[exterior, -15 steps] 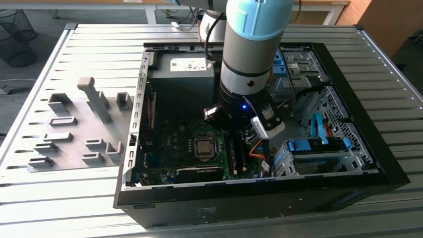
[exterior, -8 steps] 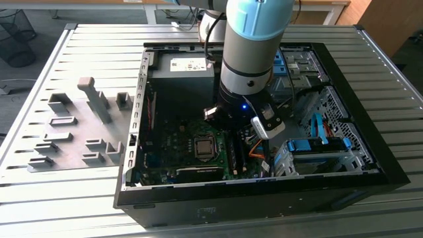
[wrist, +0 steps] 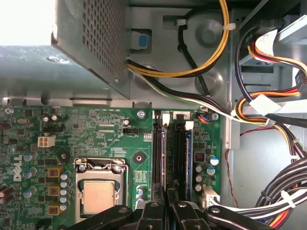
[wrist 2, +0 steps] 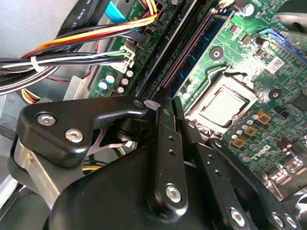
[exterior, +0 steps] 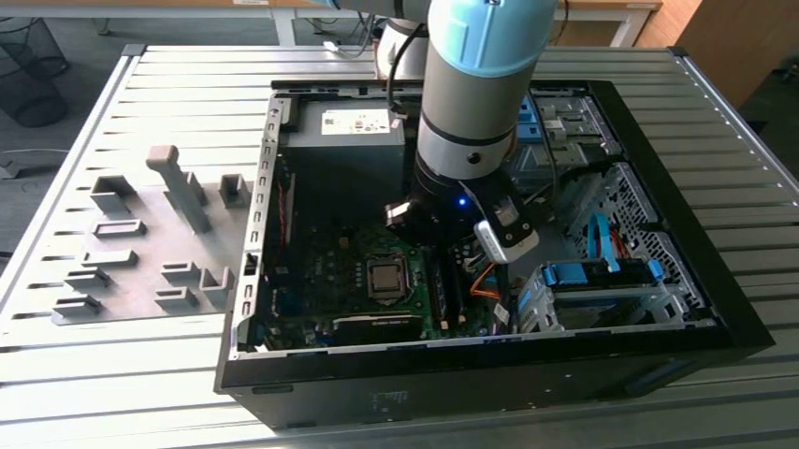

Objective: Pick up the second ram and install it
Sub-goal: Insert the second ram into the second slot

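Observation:
My gripper (exterior: pixel 440 236) reaches down into the open computer case (exterior: pixel 699 323), over the memory slots beside the processor socket (exterior: pixel 387 278). In both wrist views its black fingers (wrist: pixel 152 211) stand almost together, with a thin gap between them. The second ram (wrist: pixel 163 153), a slim blue stick seen edge-on, stands in the slot nearer the socket and runs out from between the fingertips of the gripper (wrist: pixel 166 194). In the second wrist view the ram (wrist 2: pixel 204 45) shows as a blue strip leading to the gripper (wrist 2: pixel 173 108). Another blue stick (wrist: pixel 188 148) sits in the neighbouring slot.
The power supply (wrist: pixel 91 38) is close behind the slots. Bundled cables (wrist: pixel 268 110) hang on the side away from the socket. Blue drive-bay clips (exterior: pixel 600 273) are at the exterior view's right. A grey plate with holder blocks (exterior: pixel 138 253) lies outside the case at the exterior view's left.

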`<state>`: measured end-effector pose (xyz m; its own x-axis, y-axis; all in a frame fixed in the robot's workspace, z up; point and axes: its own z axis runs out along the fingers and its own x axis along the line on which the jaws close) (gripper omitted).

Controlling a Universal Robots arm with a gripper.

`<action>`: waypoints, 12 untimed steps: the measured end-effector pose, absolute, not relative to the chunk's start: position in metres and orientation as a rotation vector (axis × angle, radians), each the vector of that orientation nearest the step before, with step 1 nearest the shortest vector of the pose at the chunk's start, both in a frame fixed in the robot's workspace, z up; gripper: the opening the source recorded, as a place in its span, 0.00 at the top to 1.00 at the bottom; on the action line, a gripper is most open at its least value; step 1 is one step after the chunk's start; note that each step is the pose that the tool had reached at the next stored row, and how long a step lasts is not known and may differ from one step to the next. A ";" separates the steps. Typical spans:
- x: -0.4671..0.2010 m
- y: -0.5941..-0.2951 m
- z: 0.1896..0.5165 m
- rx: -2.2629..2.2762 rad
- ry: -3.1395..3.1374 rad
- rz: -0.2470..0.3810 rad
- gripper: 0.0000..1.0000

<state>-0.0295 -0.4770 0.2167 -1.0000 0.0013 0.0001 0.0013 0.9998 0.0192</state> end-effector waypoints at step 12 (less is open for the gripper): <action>-0.029 -0.477 0.213 -0.033 -3.141 -0.030 0.86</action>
